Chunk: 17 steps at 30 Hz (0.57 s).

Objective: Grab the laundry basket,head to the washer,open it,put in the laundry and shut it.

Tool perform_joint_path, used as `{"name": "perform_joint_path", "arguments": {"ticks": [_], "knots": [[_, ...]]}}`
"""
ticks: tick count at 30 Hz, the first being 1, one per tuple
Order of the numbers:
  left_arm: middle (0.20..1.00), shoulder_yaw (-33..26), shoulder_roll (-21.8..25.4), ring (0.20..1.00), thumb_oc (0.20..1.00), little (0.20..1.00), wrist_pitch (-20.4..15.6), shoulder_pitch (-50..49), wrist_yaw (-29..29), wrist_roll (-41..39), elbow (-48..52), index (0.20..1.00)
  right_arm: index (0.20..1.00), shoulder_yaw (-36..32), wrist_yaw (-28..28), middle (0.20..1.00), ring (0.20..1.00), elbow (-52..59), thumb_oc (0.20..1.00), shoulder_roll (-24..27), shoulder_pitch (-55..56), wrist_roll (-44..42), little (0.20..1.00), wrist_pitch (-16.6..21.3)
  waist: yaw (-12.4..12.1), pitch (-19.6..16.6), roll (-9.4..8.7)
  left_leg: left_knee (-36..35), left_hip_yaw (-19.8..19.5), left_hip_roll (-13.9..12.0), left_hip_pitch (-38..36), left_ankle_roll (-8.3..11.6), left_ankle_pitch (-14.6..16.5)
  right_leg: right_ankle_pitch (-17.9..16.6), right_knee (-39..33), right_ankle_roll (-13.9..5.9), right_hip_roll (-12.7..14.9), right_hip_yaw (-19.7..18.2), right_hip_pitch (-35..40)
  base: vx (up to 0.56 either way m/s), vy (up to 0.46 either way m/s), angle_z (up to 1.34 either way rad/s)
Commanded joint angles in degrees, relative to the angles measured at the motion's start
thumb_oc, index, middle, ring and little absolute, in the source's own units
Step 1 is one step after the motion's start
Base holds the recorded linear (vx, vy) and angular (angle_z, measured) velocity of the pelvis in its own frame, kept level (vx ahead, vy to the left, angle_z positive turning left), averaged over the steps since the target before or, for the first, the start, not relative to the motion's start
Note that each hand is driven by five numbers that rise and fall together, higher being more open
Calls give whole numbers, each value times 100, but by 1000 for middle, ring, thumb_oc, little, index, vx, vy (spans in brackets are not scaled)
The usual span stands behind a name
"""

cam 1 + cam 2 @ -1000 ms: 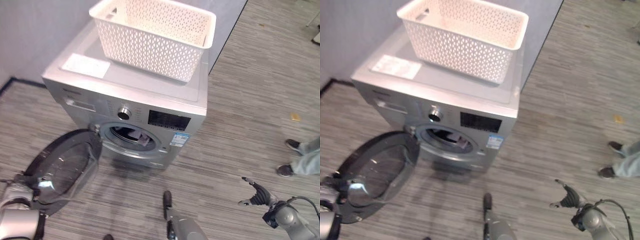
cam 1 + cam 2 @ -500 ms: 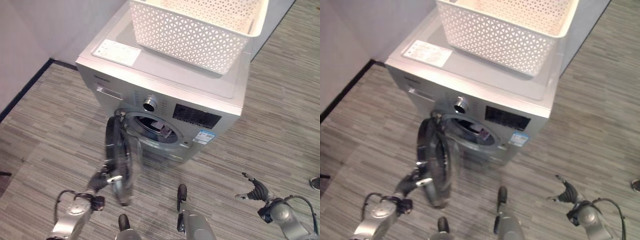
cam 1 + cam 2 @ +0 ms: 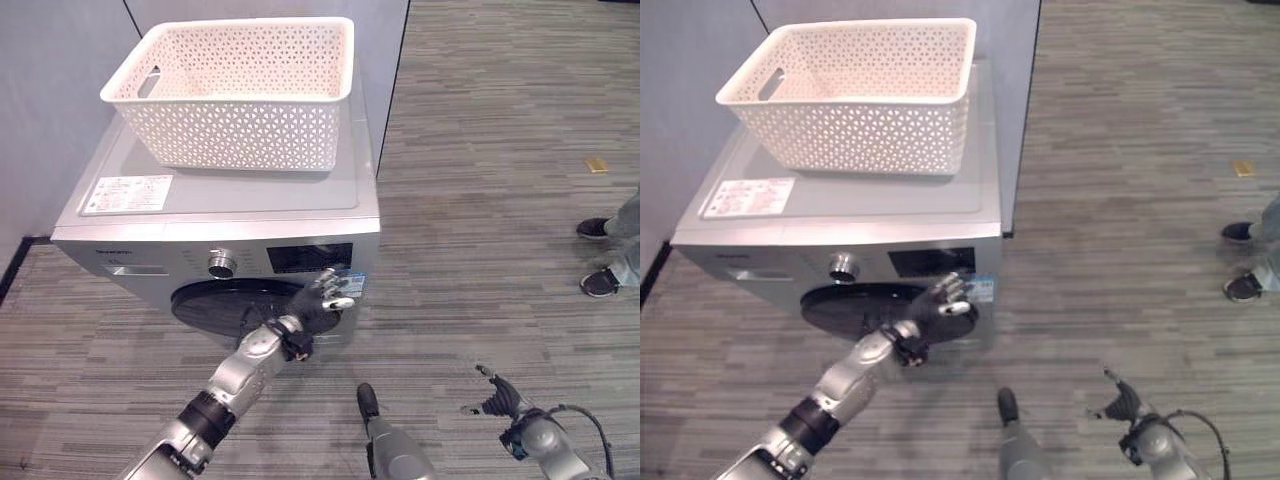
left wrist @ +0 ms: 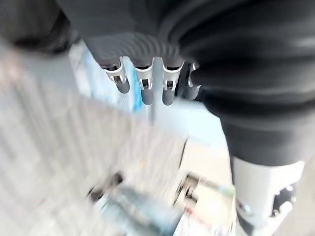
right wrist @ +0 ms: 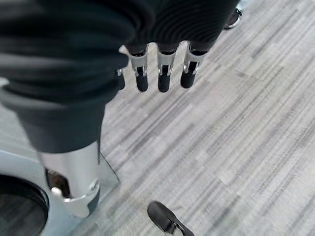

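Now the left hand (image 3: 322, 298), fingers spread flat on the washer (image 3: 220, 205) door (image 3: 235, 305), should press firmly at the latch edge until it clicks.

Grey striped carpet-tile floor (image 3: 480, 230) runs across scene. Silver front-loading washer (image 3: 230, 215) stands on floor, against grey wall panel (image 3: 50, 70). Washer's flat top carries white lattice laundry basket (image 3: 240, 100), set toward back, upright, open side up. White label sheet (image 3: 127, 193) lies flat on washer top at front left corner, just in front of basket. Small tan object (image 3: 597, 165) lies on floor far to right. Person's dark shoes (image 3: 600, 255) rest on floor at right edge.
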<state>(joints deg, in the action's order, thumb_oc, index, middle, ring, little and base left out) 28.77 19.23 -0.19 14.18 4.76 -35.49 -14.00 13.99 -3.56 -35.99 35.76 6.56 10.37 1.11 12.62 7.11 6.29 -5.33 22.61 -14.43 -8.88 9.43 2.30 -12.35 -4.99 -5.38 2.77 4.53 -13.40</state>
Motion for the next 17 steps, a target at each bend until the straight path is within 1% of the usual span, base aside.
{"name": "perform_joint_path", "arguments": {"ticks": [1, 2, 3, 4, 5, 6, 8, 11, 12, 13, 14, 17], "knots": [[1000, -118, 546, 1000, 1000, 1000, -709, -533, 217, 670, 174, 1000, 1000, -268, -171, 1000, 1000, -108, 1000, -332, 2, 31, 1000, 241, -177, 21, -453, 33, -237, 97, 223, -107, -191, 402, -1, -570, 494, 1, 154, -14, -37, 3], [1000, -119, 548, 1000, 1000, 1000, -710, -536, 217, 671, 174, 1000, 1000, -266, -172, 1000, 1000, -110, 1000, -334, 2, 31, 1000, 243, -175, 18, -455, 33, -238, 98, 226, -108, -192, 402, -1, -570, 495, 2, 152, -24, -45, 7], [1000, -446, 624, 1000, 1000, 1000, -901, -879, 226, 689, 120, 1000, 1000, -267, -210, 1000, 1000, -207, 1000, -442, 99, 34, 1000, 329, -265, 49, -489, 33, -310, 91, 283, -105, -228, 425, -1, -546, 502, 36, 154, -21, -48, 11], [1000, -547, 624, 1000, 1000, 1000, -979, -994, 214, 752, 25, 1000, 1000, -242, -223, 1000, 1000, -298, 1000, -495, 119, 50, 1000, 349, -301, 62, -495, 33, -336, 84, 297, -104, -232, 441, -1, -536, 504, 54, 165, -31, -62, 25], [1000, -670, 720, 1000, 1000, 1000, -1045, -1165, 299, 775, 7, 1000, 1000, -201, -203, 1000, 1000, -392, 1000, -537, 164, 115, 1000, 374, -340, 72, -502, 33, -377, 73, 309, -100, -247, 472, -1, -524, 509, 75, 193, -23, -47, 20], [1000, -948, 915, 1000, 1000, 1000, -1145, -1600, 412, 810, -143, 1000, 1000, -179, -146, 1000, 1000, -556, 1000, -613, 239, 160, 1000, 423, -447, 78, -497, 33, -453, 58, 301, -94, -277, 513, -1, -500, 518, 126, 275, -20, -43, 15], [1000, -1213, 1029, 1000, 1000, 1000, -1183, -2042, 419, 854, -347, 1000, 1000, -140, -122, 1000, 1000, -820, 1000, -697, 255, 189, 1000, 436, -559, 61, -495, 33, -539, 60, 283, -106, -304, 532, -1, -480, 539, 189, 371, -15, -34, 2], [1000, -1426, 1061, 1000, 1000, 1000, -1390, -2415, 132, 1546, -1068, 1000, 1000, -56, -177, 1000, 1000, -1252, 1000, -898, 225, 187, 1000, 487, -737, 25, -530, 33, -732, 93, 310, -128, -337, 550, -1, -482, 605, 319, 489, -40, -30, 32], [1000, -1549, 934, 1000, 1000, 1000, -1426, -2472, -192, 2035, -1809, 1000, 1000, -50, -254, 1000, 1000, -1476, 1000, -1048, 217, 77, 1000, 521, -833, -5, -555, 33, -845, 119, 325, -140, -350, 565, -1, -493, 648, 415, 582, -49, -29, 48], [1000, -1636, 808, 1000, 1000, 1000, -1395, -2451, -370, 2174, -2241, 1000, 1000, -38, -305, 1000, 1000, -1653, 1000, -1148, 192, 11, 1000, 513, -877, -14, -563, 33, -903, 124, 324, -144, -342, 579, -1, -495, 669, 464, 638, -60, -24, 68], [1000, -1824, 547, 1000, 1000, 1000, -1296, -2390, -565, 2332, -3083, 1000, 1000, -33, -363, 1000, 1000, -1923, 1000, -1297, 138, -85, 1000, 483, -931, -55, -589, 33, -1001, 154, 360, -157, -332, 586, -1, -499, 731, 586, 725, -46, -6, 54], [1000, -2141, 162, 1000, 1000, 1000, -1178, -2198, -794, 2430, -4269, 1000, 1000, -36, -433, 1000, 1000, -2282, 1000, -1473, 43, -187, 1000, 413, -973, -122, -610, 33, -1100, 192, 367, -172, -294, 611, -1, -499, 799, 711, 853, -16, 12, 41]]}}
